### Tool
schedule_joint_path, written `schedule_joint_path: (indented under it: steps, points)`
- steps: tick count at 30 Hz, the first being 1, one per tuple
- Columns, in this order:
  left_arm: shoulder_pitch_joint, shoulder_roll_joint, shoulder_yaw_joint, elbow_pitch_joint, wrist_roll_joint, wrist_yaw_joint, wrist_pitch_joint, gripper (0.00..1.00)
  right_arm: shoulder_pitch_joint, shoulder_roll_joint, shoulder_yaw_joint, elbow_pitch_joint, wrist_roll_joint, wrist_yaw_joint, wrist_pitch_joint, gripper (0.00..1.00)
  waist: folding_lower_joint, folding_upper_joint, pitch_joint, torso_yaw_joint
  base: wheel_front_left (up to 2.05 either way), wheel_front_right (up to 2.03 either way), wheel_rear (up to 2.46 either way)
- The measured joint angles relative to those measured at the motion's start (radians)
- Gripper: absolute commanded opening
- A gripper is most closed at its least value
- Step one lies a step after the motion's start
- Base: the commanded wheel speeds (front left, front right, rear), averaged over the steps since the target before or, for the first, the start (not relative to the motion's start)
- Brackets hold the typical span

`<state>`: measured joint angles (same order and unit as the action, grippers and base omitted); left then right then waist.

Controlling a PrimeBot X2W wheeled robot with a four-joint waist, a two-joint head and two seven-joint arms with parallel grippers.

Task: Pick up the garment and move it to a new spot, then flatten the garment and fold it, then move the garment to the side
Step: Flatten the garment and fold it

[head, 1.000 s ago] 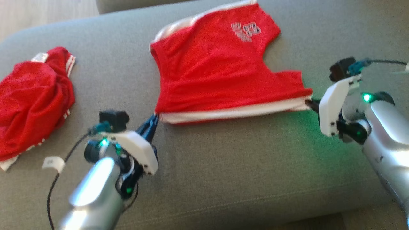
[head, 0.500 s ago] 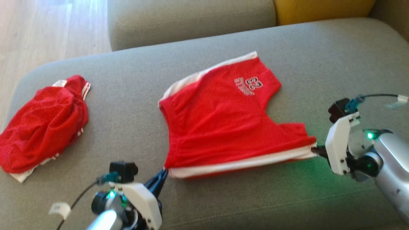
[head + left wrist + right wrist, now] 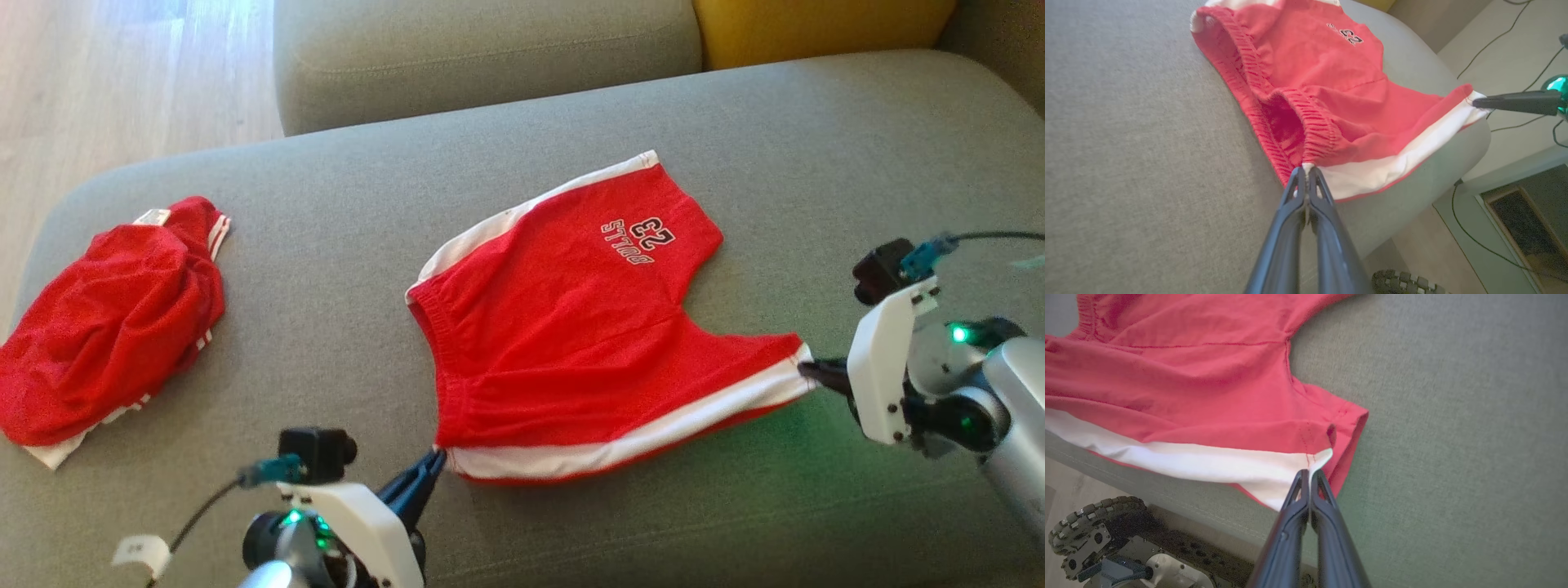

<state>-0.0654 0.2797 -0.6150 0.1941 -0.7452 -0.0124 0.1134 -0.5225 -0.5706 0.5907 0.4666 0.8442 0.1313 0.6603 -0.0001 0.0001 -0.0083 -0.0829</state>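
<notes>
While the left gripper (image 3: 437,464) is pinched tight on the waistband corner of the red Bulls 23 shorts (image 3: 563,351), right at the white side stripe, the right gripper (image 3: 810,371) is pinched on the leg-hem corner of the same stripe. Shorts lie mid-cushion on the grey sofa seat (image 3: 326,269), near edge stretched between the two claws, print upside down in head view. Second red garment (image 3: 106,318) crumpled at far left, well apart. Yellow cushion (image 3: 816,24) at back.
</notes>
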Motion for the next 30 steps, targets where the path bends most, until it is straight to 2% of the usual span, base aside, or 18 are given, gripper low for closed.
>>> schedule_joint_path:
  steps: [3, 13, 21, 30]
  points:
    - [-0.007, 0.0, 0.025, -0.03, -0.025, 0.022, 0.02, 0.0, -0.007, 0.004, -0.027, -0.026, -0.028, 0.0, -0.001, 0.0, 0.0, 0.0, 0.012, 0.002, 0.0, 0.0, 0.0]
    - [-0.138, -0.001, 0.084, -0.08, -0.066, 0.03, 0.061, 0.0, -0.137, 0.052, -0.106, -0.048, -0.111, 0.0, -0.046, 0.0, 0.0002, 0.0, 0.088, 0.021, 0.0, 0.0, 0.0]
    - [-0.265, -0.016, 0.112, -0.039, -0.07, 0.029, 0.061, 0.0, -0.251, 0.109, -0.136, 0.017, -0.178, 0.0, -0.114, 0.0, 0.0002, 0.0, 0.178, 0.045, 0.0, 0.0, 0.0]
    - [-0.446, -0.062, 0.131, 0.098, -0.049, 0.021, 0.004, 0.0, -0.407, 0.154, -0.143, 0.161, -0.249, 0.0, -0.27, 0.0, 0.0004, 0.0, 0.314, 0.074, 0.0, 0.0, 0.0]
